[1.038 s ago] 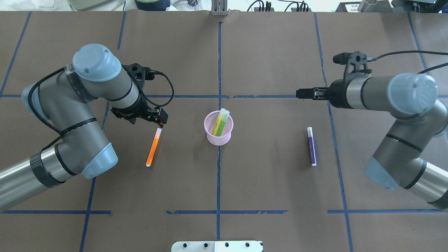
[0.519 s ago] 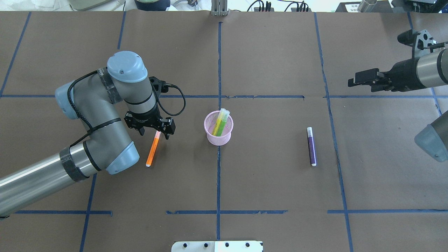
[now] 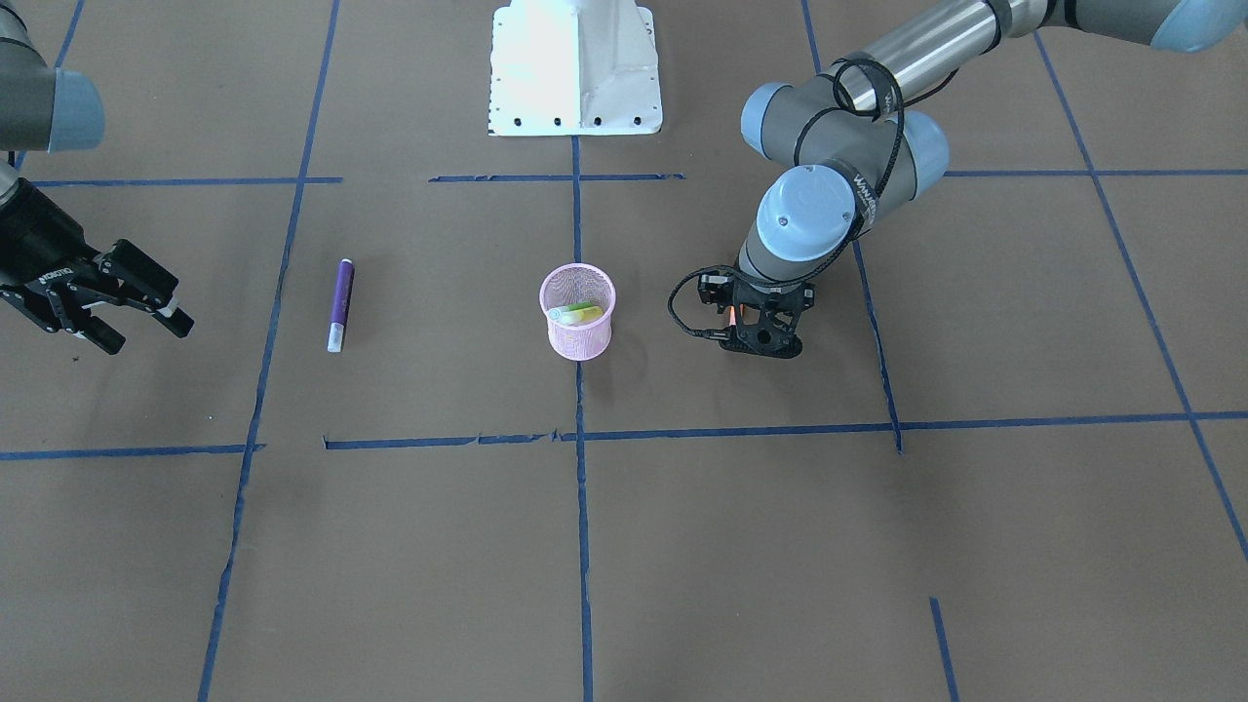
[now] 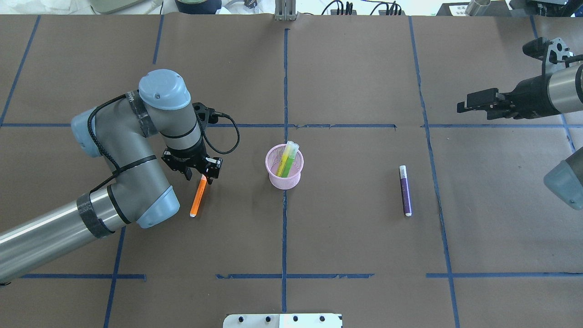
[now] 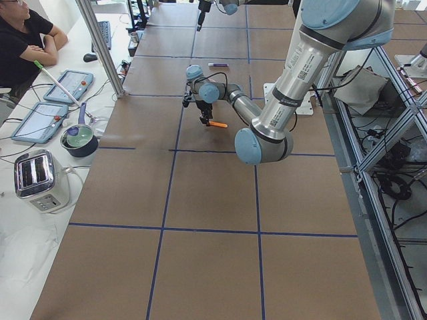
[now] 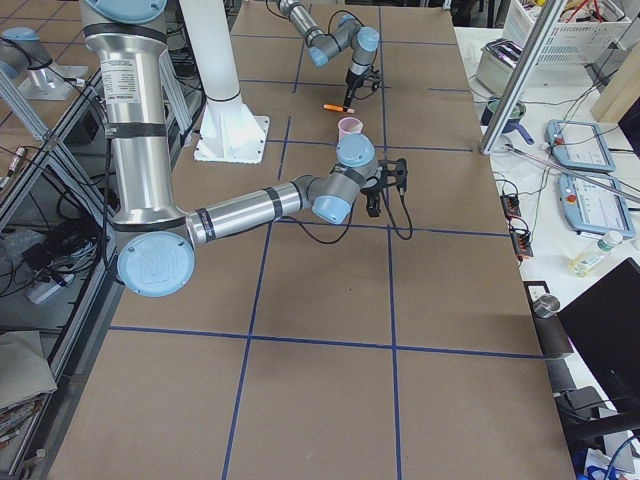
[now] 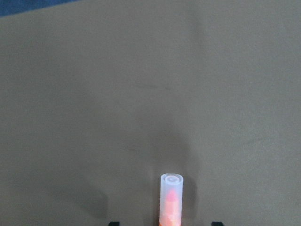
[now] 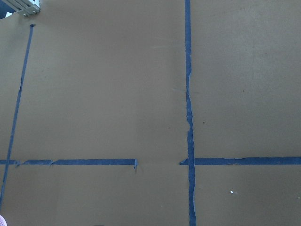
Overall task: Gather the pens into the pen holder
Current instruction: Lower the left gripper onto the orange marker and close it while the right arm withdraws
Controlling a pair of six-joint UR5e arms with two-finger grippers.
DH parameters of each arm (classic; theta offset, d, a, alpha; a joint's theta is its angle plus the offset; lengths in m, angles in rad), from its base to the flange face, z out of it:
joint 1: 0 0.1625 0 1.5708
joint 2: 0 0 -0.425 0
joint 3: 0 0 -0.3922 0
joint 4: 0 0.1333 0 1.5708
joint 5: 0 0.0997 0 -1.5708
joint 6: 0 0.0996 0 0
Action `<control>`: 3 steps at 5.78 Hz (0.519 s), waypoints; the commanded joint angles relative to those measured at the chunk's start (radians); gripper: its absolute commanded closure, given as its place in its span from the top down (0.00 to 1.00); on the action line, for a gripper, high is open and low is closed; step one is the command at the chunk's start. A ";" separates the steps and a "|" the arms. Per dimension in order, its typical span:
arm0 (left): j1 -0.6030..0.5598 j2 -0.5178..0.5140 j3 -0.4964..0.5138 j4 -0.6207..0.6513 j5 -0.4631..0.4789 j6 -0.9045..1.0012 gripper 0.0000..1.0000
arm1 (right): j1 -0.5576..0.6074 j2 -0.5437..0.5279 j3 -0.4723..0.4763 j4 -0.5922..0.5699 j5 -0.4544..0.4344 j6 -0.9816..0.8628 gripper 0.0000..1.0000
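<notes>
At the pick-up of the orange pen (image 4: pixel 198 199), lying flat left of centre in the overhead view. Straddles its cap end with the left gripper (image 4: pixel 199 178), fingers spread on either side, apparently not touching, nothing gripped. Holds the right gripper (image 3: pixel 144 327) open and empty at the right side. Probably calls next for closing on the pen, lifting, and carrying it to the pink pen holder (image 4: pixel 292 181) at centre, beside the yellow-green pens (image 4: pixel 287 160) standing there. Leaves the purple pen (image 4: pixel 405 191) flat, right of centre.
</notes>
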 commanded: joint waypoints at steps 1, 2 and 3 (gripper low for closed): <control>0.013 0.003 0.001 0.000 0.002 0.000 0.59 | 0.000 0.002 0.001 -0.001 0.000 0.000 0.99; 0.027 0.004 -0.001 0.000 0.003 0.000 0.58 | 0.000 0.003 0.000 -0.001 0.000 0.000 0.99; 0.027 0.004 -0.001 0.000 0.005 0.000 0.48 | 0.000 0.005 0.000 -0.001 0.000 0.000 0.99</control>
